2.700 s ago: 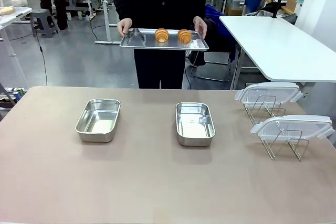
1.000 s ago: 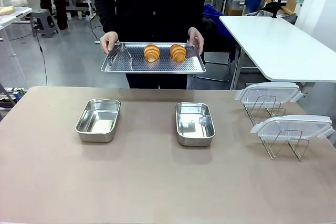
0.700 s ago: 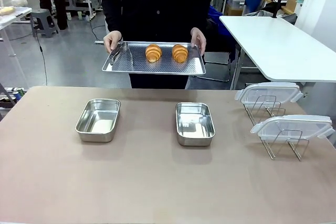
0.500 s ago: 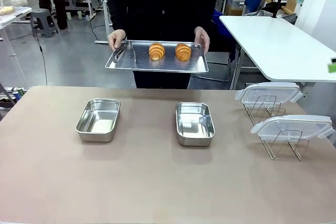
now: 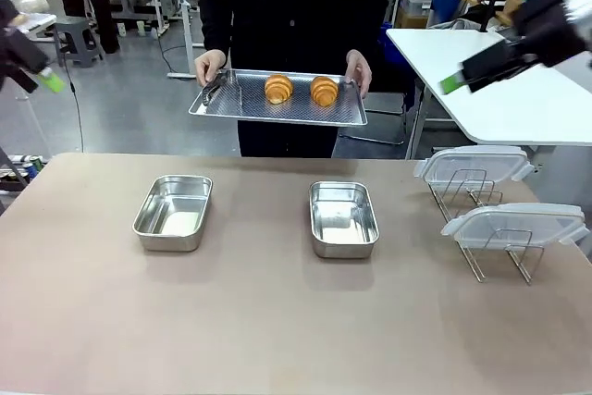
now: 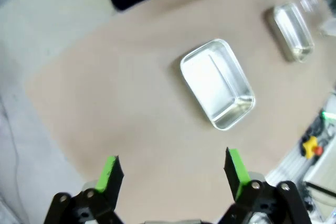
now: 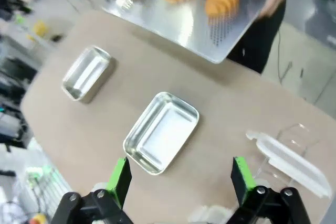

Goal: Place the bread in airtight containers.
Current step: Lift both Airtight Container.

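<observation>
Fingers [image 6: 110, 171] of the left gripper [image 6: 172, 167] stand wide apart above the table [image 5: 277, 321], holding nothing. Those of the right gripper [image 7: 180, 178] are spread the same way, also empty. Below them, two steel pans [image 5: 173, 212] sit open and empty on the table, well apart. Off to the right, two clear lids [image 5: 474, 164] rest on wire racks [image 5: 490, 261]. Beyond the far edge, a person holds a flat tray [image 5: 277, 110] carrying both croissants [image 5: 278, 89] and tongs [image 5: 211, 92]. As I judge it, nothing is done yet: each croissant needs a pan, then a lid.
</observation>
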`<state>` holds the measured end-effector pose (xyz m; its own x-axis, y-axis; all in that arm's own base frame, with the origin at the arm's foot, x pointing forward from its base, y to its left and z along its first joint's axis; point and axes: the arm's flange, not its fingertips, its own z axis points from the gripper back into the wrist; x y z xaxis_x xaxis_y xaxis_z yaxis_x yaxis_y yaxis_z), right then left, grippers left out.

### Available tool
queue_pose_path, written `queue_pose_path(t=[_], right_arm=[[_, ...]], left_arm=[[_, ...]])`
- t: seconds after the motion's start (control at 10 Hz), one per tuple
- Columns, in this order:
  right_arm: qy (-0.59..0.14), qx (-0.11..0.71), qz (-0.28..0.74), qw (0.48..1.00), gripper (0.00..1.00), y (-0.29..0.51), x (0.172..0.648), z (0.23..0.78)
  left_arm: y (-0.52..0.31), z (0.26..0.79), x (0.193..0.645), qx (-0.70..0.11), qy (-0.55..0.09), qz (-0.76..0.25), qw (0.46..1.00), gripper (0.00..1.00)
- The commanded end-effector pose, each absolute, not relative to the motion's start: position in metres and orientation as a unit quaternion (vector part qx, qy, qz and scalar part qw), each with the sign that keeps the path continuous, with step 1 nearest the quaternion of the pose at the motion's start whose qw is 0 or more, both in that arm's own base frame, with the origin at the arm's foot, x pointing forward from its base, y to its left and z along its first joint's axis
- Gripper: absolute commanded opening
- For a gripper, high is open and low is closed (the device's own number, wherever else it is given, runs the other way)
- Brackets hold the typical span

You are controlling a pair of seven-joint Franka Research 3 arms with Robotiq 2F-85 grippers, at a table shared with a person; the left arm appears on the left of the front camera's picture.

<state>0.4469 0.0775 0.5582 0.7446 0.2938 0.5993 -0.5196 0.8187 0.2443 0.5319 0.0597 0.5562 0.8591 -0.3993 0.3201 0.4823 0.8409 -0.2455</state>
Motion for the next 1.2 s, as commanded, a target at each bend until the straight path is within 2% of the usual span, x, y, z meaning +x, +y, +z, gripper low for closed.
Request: queue_pose_path(t=[0.0, 0.1, 0.2, 0.3, 0.4, 0.7, 0.8, 1.1], right_arm=[[-0.227, 0.166, 0.154, 0.947, 1.00, 0.104, 0.458, 0.550], [-0.232, 0.110, 0.115, 0.960, 1.00, 0.119, 0.457, 0.537], [-0.222, 0.135, 0.116, 0.959, 1.00, 0.119, 0.459, 0.534], [-0.205, 0.187, 0.136, 0.951, 1.00, 0.102, 0.454, 0.541], [-0.233, 0.133, 0.137, 0.954, 1.00, 0.120, 0.457, 0.530], [-0.221, 0.143, 0.135, 0.955, 1.00, 0.116, 0.457, 0.529], [-0.205, 0.115, 0.127, 0.964, 1.00, 0.152, 0.458, 0.518], [-0.139, 0.048, 0.064, 0.987, 1.00, 0.215, 0.477, 0.484]], left_arm=[[0.052, 0.545, 0.536, -0.162, -0.093, -0.138, 0.973, 1.00], [0.053, 0.536, 0.534, -0.129, -0.104, -0.076, 0.983, 1.00], [0.056, 0.531, 0.527, -0.141, -0.124, -0.054, 0.981, 1.00], [0.058, 0.528, 0.518, -0.157, -0.121, -0.075, 0.977, 1.00], [0.057, 0.531, 0.542, -0.145, -0.103, -0.086, 0.980, 1.00], [0.059, 0.528, 0.537, -0.146, -0.106, -0.073, 0.981, 1.00], [0.024, 0.515, 0.552, -0.111, -0.079, -0.067, 0.988, 1.00], [-0.039, 0.476, 0.572, -0.089, -0.043, -0.020, 0.995, 1.00]])
